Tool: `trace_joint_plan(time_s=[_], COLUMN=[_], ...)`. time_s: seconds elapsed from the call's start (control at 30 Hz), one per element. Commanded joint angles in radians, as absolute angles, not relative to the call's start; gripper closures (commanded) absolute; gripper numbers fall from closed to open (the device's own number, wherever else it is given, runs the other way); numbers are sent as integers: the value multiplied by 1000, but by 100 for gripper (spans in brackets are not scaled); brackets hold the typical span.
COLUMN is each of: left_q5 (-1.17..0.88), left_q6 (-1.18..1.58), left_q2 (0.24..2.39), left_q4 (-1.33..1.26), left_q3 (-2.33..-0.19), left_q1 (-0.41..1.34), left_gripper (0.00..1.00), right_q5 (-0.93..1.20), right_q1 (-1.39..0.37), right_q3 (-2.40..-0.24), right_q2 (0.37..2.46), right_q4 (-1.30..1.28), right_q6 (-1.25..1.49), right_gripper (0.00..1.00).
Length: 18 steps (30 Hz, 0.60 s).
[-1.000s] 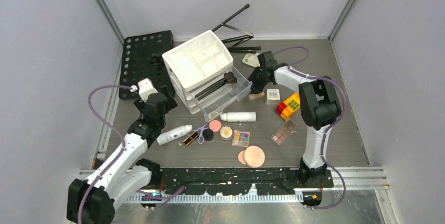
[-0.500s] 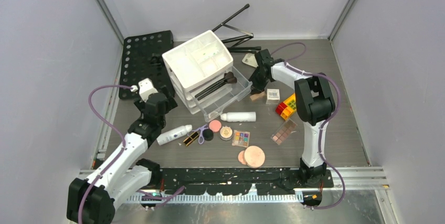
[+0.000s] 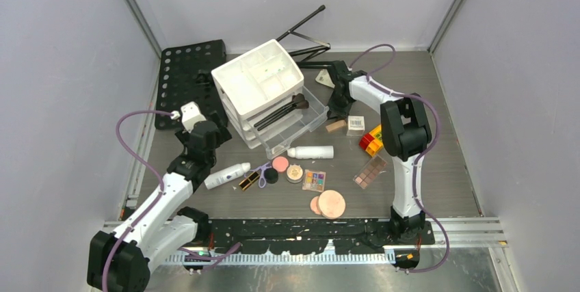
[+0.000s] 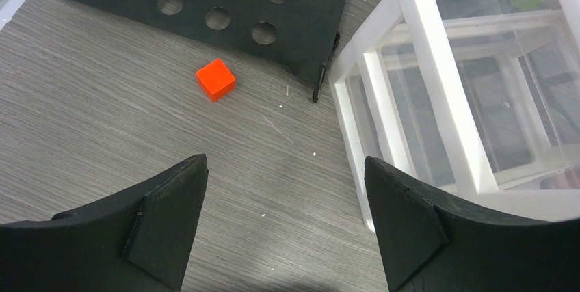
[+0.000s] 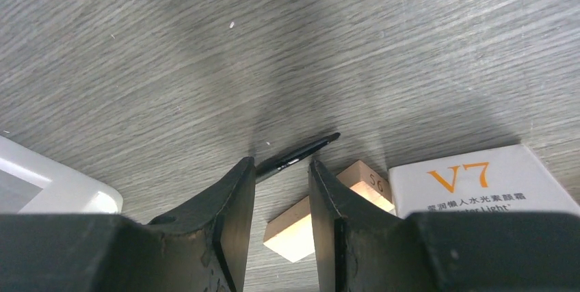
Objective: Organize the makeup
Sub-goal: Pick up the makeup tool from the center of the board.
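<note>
The makeup lies spread in front of the white drawer organizer point(image 3: 256, 76): two white bottles point(image 3: 311, 152) point(image 3: 227, 175), a black-gold lipstick point(image 3: 249, 181), pink point(image 3: 280, 163) and peach compacts point(image 3: 332, 203), and two eyeshadow palettes point(image 3: 314, 180) point(image 3: 369, 171). Black brushes point(image 3: 282, 111) rest in the pulled-out clear drawer point(image 3: 309, 120). My right gripper point(image 3: 338, 107) point(image 5: 280, 163) hangs low over the table beside that drawer, its jaws a narrow gap apart with nothing between them. A thin black brush handle point(image 5: 301, 152) lies just past its tips. My left gripper point(image 3: 211, 128) point(image 4: 285, 162) stands wide open by the organizer's left corner.
A tan wooden block point(image 5: 342, 203) and a white box point(image 5: 479, 182) lie right under the right gripper. A red-and-yellow block point(image 3: 375, 138) sits to their right. A black perforated board point(image 3: 185, 76) and a small red cube point(image 4: 215, 78) lie ahead of the left gripper. A black stand point(image 3: 304, 32) is behind the organizer.
The right arm's elbow and forearm have swung left and toward the back, with its gripper staying near the wooden block. The left arm has not moved.
</note>
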State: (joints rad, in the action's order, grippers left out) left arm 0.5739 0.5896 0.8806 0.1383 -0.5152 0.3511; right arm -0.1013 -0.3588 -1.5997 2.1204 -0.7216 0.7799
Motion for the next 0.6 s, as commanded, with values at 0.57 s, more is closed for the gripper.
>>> trace_joint_plan(time_s=[0.57], left_q5=[586], left_q6=[577], left_q2=[879], left_q4=[89], left_q3=[-537], left_q1=[348], left_gripper=[13], right_q5=[-295], right_q1=[-382], right_q3=[-1651], right_q2=[2128], right_q4=[-718], right_q6=[758], right_gripper=[89])
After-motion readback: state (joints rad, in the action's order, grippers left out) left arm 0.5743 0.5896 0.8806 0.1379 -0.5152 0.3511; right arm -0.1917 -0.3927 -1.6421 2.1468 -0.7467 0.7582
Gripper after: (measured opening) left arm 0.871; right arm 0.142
